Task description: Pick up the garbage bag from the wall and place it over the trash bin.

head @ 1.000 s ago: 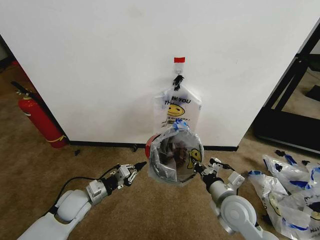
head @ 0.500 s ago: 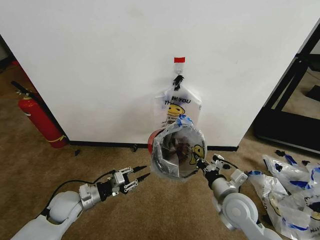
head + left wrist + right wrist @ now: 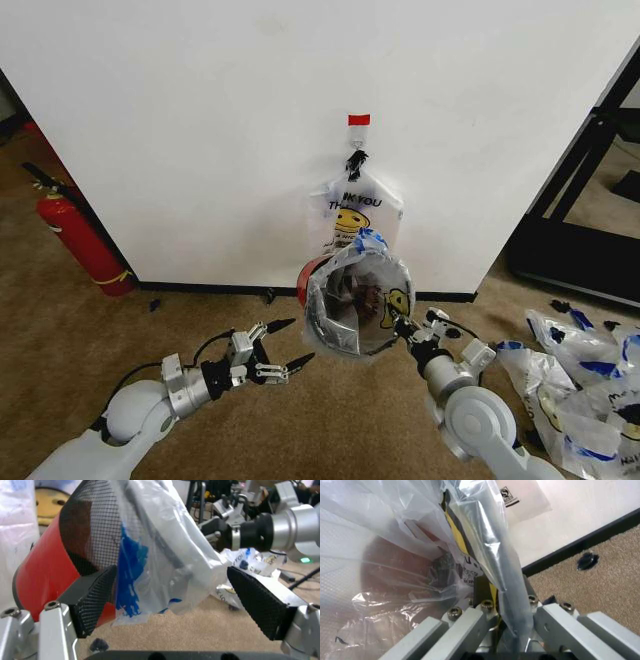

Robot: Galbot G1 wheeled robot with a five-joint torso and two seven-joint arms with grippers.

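The right gripper (image 3: 403, 327) is pinched on the bag (image 3: 358, 300) at the bin's near right rim; in the right wrist view a fold of the thin film runs down between its closed fingers (image 3: 470, 624), with the bin's dark wall just beyond; from that grip the bag spreads away over the mouth of the bin (image 3: 312, 285), which tips toward the robot with its red base toward the wall; a blue handle patch stands at the rim's far side from the gripper, and the yellow smiley shows just beside the gripper

The left gripper (image 3: 283, 345) hangs open, holding nothing, just off the bin's near left side and apart from it; in the left wrist view its two pads (image 3: 97, 600) stand wide, with the bin's dark wall, red base and loose blue-printed film between and beyond them, none of it touching

Past the bin, another printed bag (image 3: 352, 215) hangs from a hook on the wall; spare bags (image 3: 580, 385) lie on the carpet well to the right of the right gripper; an extinguisher (image 3: 80, 240) stands far to the left

By my reading the covering step is under way, with the bag draped but slack on the left; the next move seems to call for the left gripper to close in, catch that loose edge and draw it down over the rim, while the right holds firm so the film does not slip off
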